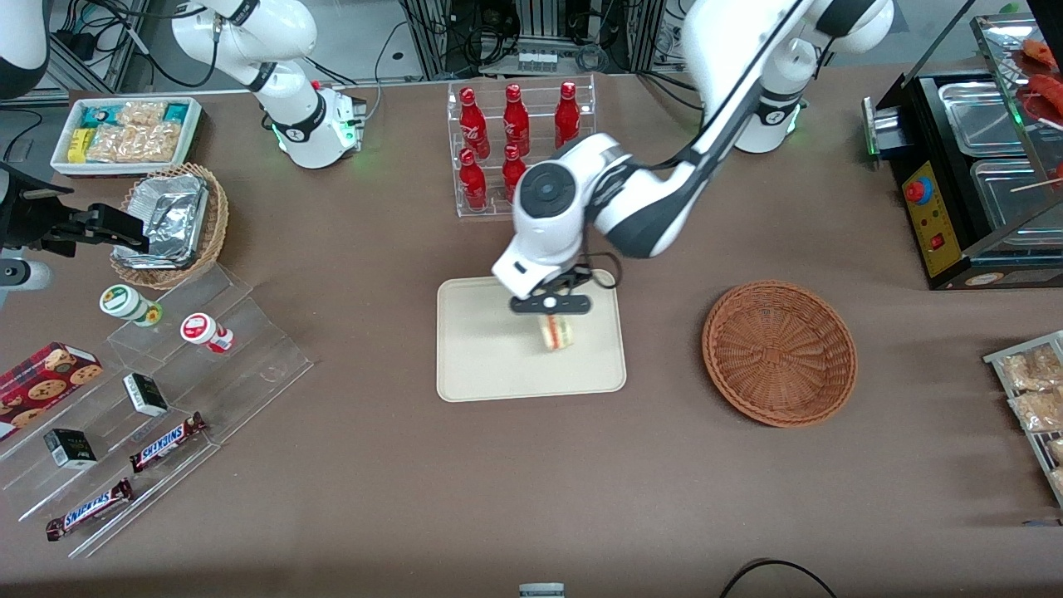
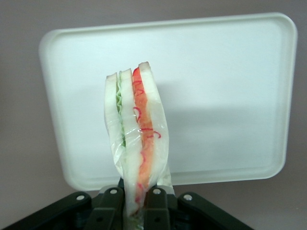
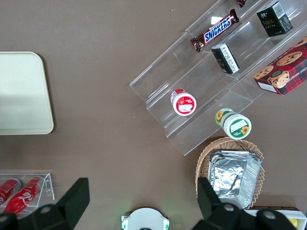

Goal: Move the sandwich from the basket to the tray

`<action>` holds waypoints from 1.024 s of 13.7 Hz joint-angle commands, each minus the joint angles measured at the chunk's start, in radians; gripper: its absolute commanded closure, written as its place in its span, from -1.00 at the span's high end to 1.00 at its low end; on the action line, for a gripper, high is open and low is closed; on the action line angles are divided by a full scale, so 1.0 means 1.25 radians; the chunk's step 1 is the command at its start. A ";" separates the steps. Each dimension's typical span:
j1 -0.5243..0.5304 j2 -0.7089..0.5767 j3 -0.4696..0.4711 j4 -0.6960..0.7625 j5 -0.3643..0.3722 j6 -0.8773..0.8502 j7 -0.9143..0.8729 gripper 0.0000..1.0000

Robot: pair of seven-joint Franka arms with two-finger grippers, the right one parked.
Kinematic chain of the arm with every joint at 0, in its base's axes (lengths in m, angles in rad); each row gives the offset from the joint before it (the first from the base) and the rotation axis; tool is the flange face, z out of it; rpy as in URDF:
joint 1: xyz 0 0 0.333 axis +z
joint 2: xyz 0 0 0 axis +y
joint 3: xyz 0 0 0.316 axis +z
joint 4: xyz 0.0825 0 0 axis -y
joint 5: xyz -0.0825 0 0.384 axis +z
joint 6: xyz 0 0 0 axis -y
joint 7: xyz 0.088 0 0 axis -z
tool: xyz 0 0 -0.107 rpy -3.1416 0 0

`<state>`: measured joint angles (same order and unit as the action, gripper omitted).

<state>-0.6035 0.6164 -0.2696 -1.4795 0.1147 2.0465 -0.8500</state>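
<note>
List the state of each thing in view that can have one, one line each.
gripper: shut on the sandwich, above the tray
sandwich: wrapped in clear film, held on edge, not yet set down
tray: flat on the table, nothing lying on it
reddish-brown basket: upright, empty
lighter wicker basket: holds crumpled foil
red bottles: upright in the clear rack, capped

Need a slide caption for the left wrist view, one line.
Gripper shut on the wrapped sandwich, held above the empty tray.
</note>
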 commanded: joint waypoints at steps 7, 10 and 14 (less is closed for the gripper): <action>-0.061 0.131 0.012 0.055 0.101 0.088 -0.078 0.02; -0.050 0.105 0.012 0.058 0.096 0.078 -0.070 1.00; 0.020 -0.034 0.011 0.056 0.031 -0.050 -0.067 1.00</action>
<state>-0.6262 0.6952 -0.2549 -1.3806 0.2018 2.0686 -0.9274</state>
